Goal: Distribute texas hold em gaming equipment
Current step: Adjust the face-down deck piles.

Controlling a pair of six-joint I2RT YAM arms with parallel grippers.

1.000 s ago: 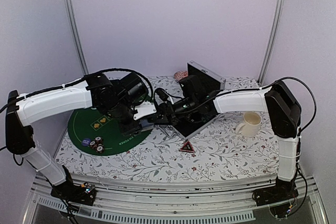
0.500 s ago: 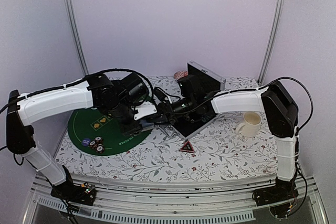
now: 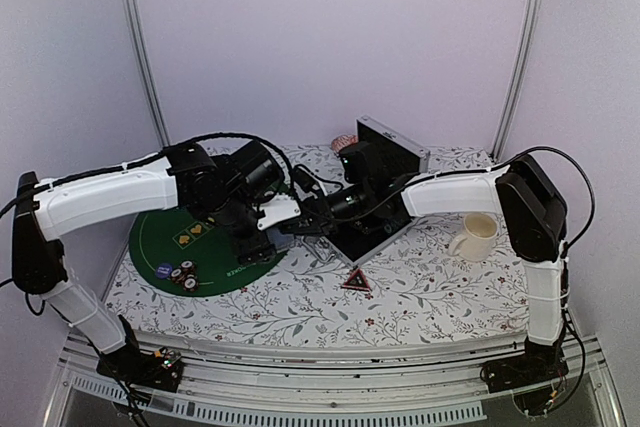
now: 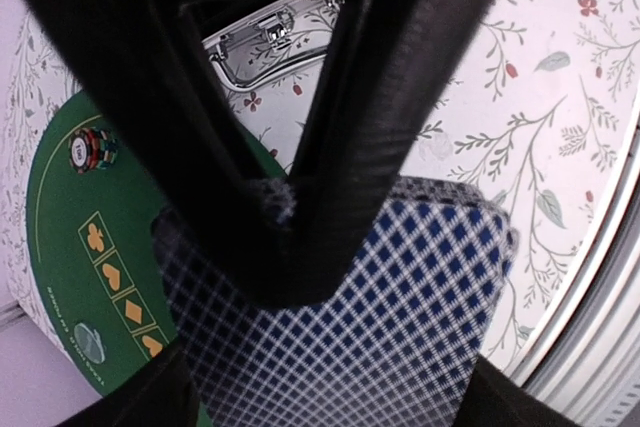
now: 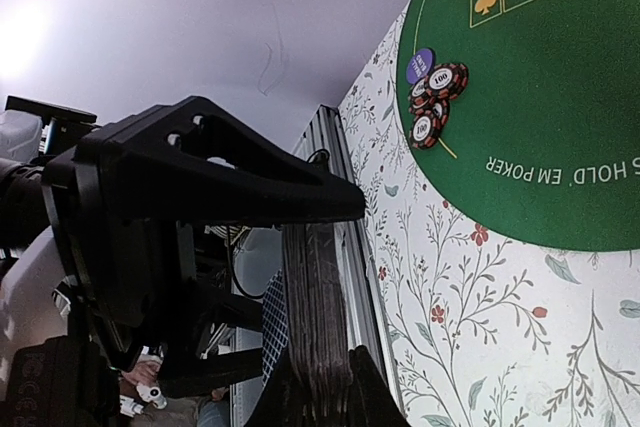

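Observation:
A deck of playing cards (image 4: 400, 327) with blue-checked backs hangs above the table between both grippers. My right gripper (image 5: 315, 387) is shut on the deck (image 5: 318, 317), which shows edge-on there. My left gripper (image 4: 325, 402) is open, its jaws standing just wider than the deck, and one black right finger (image 4: 330, 147) crosses that view. From above, the left gripper (image 3: 268, 237) and right gripper (image 3: 300, 225) meet at the green mat's (image 3: 160, 232) right edge. Several striped poker chips (image 3: 183, 273) and a purple disc (image 3: 164, 270) lie on the mat's near side.
The open silver case (image 3: 395, 157) stands behind the right gripper, its handle (image 4: 270, 47) showing in the left wrist view. A cream mug (image 3: 477, 237) stands at the right. A red triangular object (image 3: 356, 281) lies on the flowered tablecloth in front of the case.
My right gripper has closed onto the deck. My left gripper's jaws have spread wider around it. Both arms have barely shifted.

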